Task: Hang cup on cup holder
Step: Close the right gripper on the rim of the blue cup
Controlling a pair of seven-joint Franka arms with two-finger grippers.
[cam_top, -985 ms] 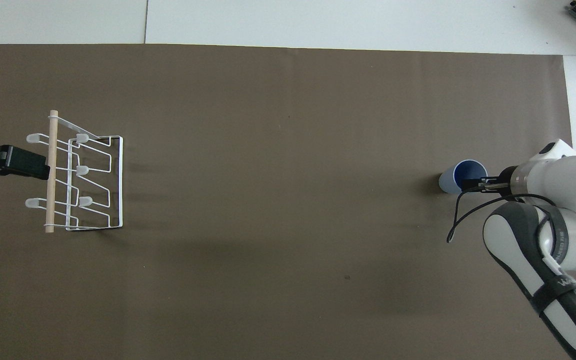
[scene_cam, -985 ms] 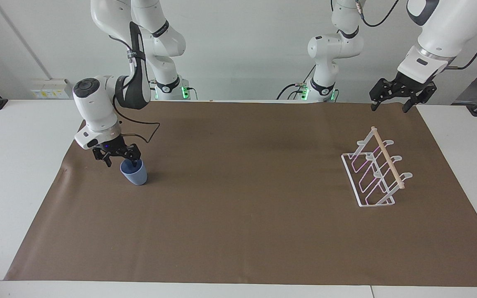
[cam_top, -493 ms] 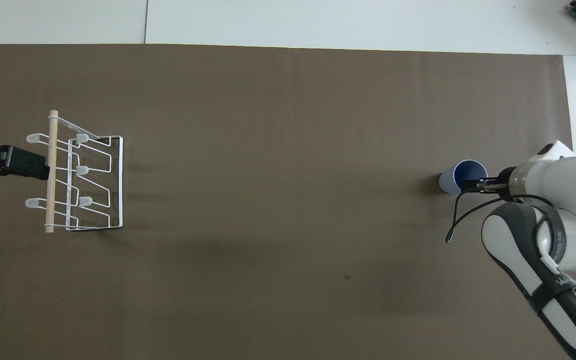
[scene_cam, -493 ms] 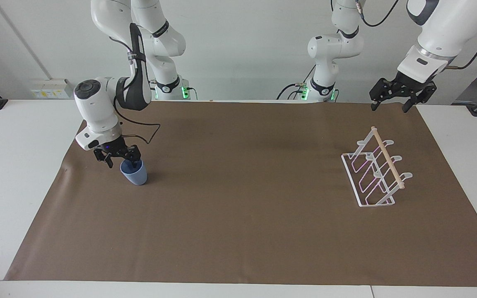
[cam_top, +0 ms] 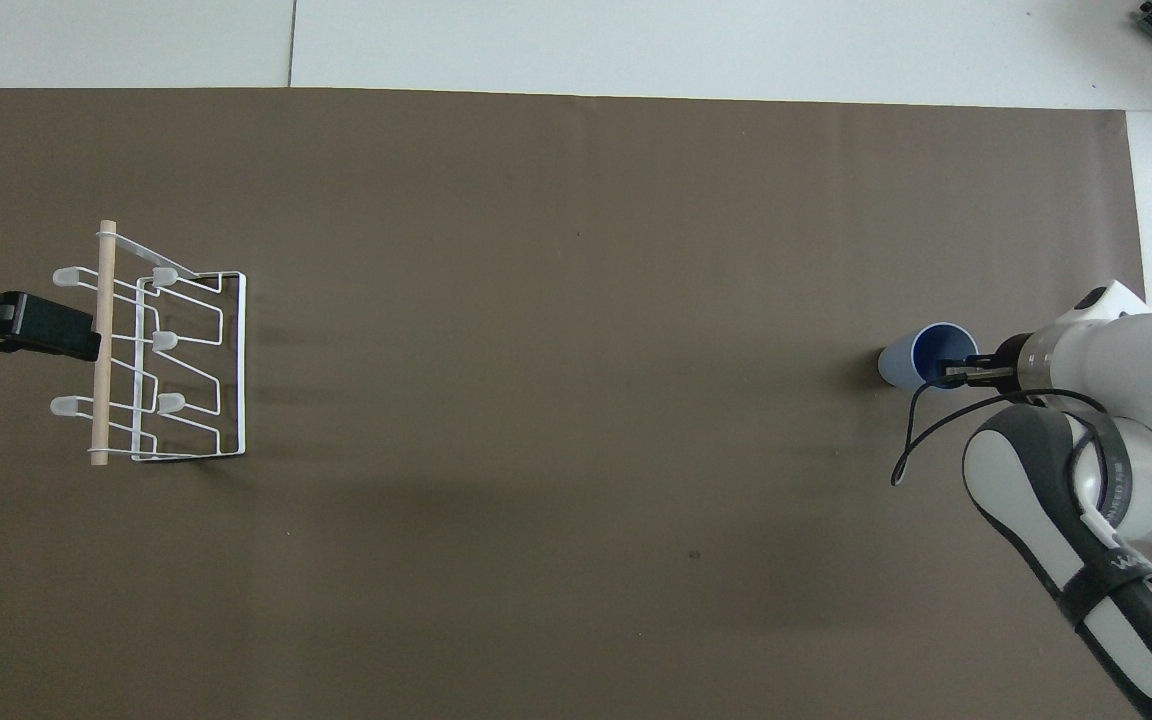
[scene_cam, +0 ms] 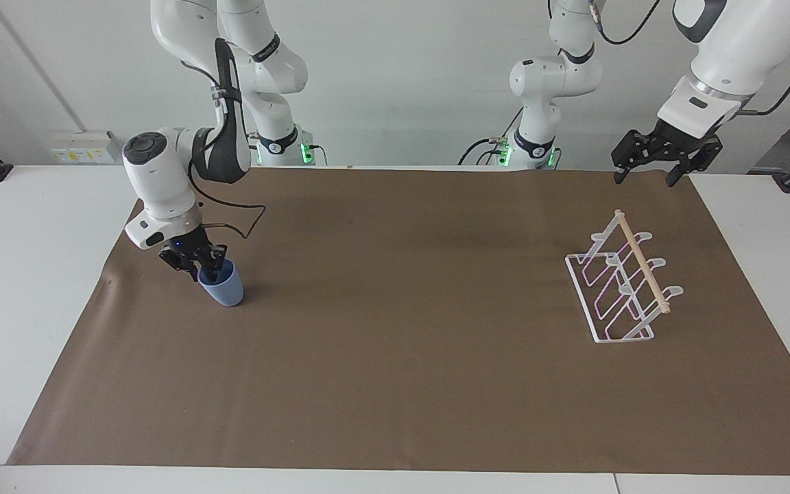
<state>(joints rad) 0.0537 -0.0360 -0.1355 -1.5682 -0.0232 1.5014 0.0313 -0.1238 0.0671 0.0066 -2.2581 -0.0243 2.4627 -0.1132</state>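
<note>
since the earlier frame the right gripper point(scene_cam: 206, 264) had pulled its fingers in. a second before they were spread wide over the cup point(scene_cam: 222, 287); now they sat close together on the cup's rim, one inside the mouth and one outside. it was still closing on the rim. the cup itself had not moved.

in the facing view the cup stood at the middle left of the frame, on the brown mat point(scene_cam: 395, 384), mouth up and leaning a little. in the overhead view the cup point(cam_top: 921, 358) was at the middle right of the frame, with the right gripper point(cam_top: 958, 372) at its edge.

the cup holder point(scene_cam: 620, 288) stood at the middle right of the facing view, well apart from the cup. in the overhead view the cup holder point(cam_top: 151, 345) was at the middle left. its prongs were bare, so nothing hung there yet.

the left gripper point(scene_cam: 647, 171) waited in the air at the upper right of the facing view, above the cup holder, with its fingers apart and nothing in them.

the hold would be only on a thin rim. if the arm lifted fast, the cup could slip or swing and drop. the cup also had to be turned mouth down for a prong, and a bump could push the light wire holder away.
</note>
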